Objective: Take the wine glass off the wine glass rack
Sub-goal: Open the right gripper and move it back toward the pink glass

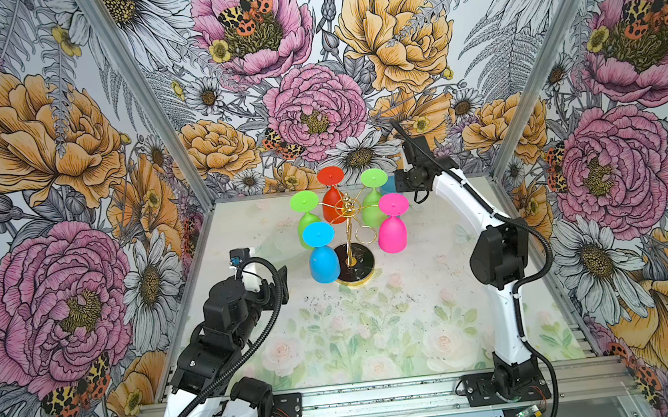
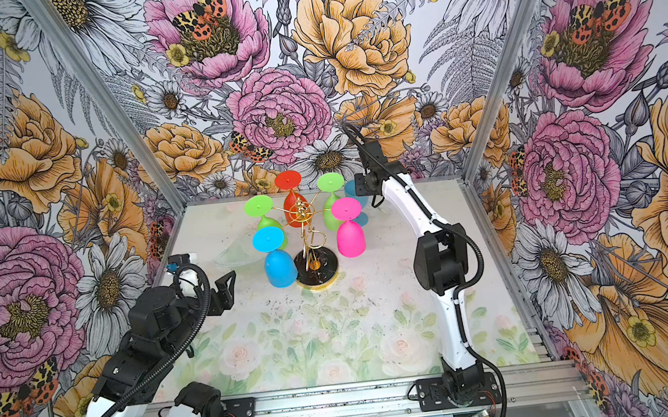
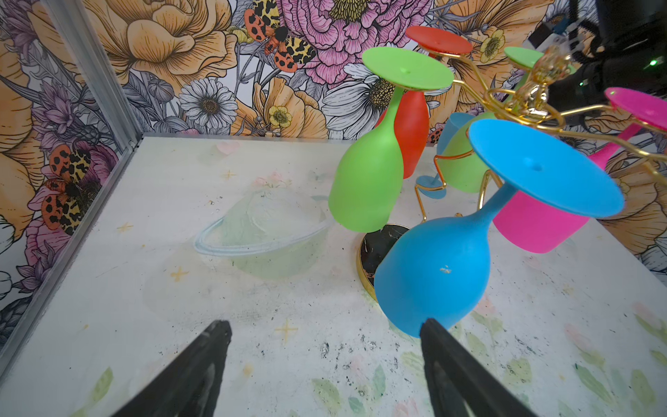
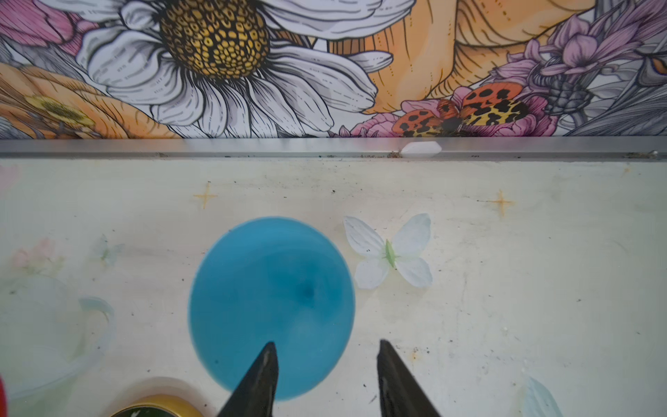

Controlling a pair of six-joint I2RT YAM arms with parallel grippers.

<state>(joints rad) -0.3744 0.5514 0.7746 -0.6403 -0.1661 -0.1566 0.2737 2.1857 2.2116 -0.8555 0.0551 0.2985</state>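
Note:
The gold wire wine glass rack stands mid-table on its round black base. Several coloured wine glasses hang upside down from its arms, among them a blue one at the front left and a pink one on the right. A teal-blue wine glass stands upright on the table behind the rack, at the back right. My right gripper hovers over its rim, open, one finger above the mouth and one outside it. My left gripper is open and empty, just short of the hanging blue glass.
A pale ringed shape is printed on the table top left of the rack. The back wall's metal rail runs close behind the standing glass. The rack's base sits partly behind the blue hanging glass.

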